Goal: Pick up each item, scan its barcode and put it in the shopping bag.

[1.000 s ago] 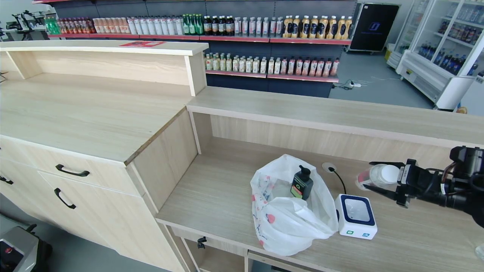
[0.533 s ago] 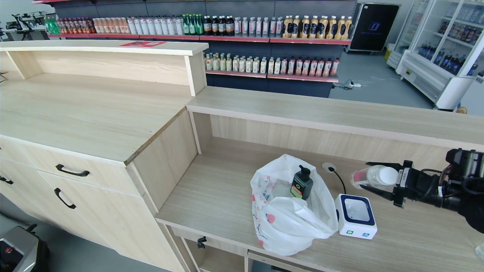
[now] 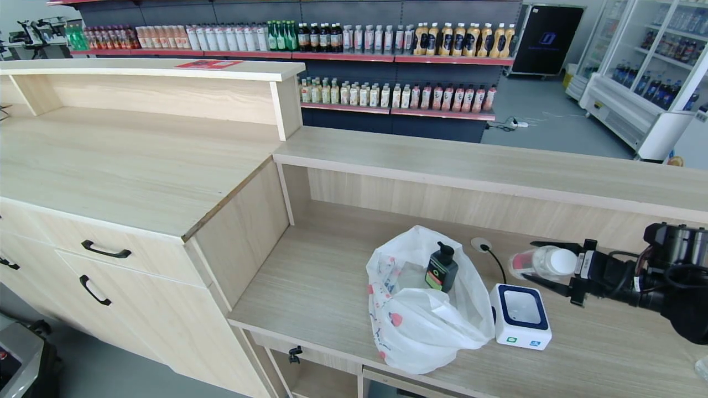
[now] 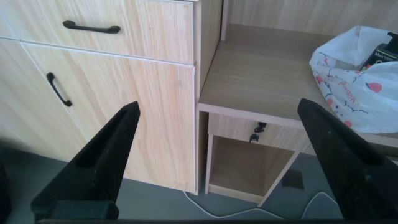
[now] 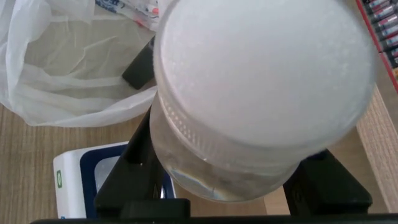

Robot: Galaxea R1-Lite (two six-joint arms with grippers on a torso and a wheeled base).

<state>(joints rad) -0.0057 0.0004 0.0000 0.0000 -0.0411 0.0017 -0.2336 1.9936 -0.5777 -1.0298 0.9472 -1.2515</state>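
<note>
My right gripper (image 3: 545, 263) is shut on a clear bottle (image 3: 539, 262) with a white cap and a red label, held sideways just above and behind the barcode scanner (image 3: 520, 316). The right wrist view looks down on the bottle's white cap (image 5: 264, 65), with the scanner (image 5: 81, 180) and the bag (image 5: 68, 68) below. The white shopping bag (image 3: 426, 326) stands open left of the scanner, with a black pump bottle (image 3: 441, 269) upright inside. My left gripper (image 4: 217, 155) hangs open beside the counter, over the floor, with nothing between its fingers.
A black cable (image 3: 496, 264) runs from a counter grommet to the scanner. The raised counter ledge (image 3: 475, 166) runs behind the work surface. A cabinet with drawers (image 3: 110, 260) stands to the left. Bare counter lies right of the scanner.
My right gripper has moved the clear bottle left and slightly down, closer over the scanner. The bag, pump bottle and scanner have stayed put.
</note>
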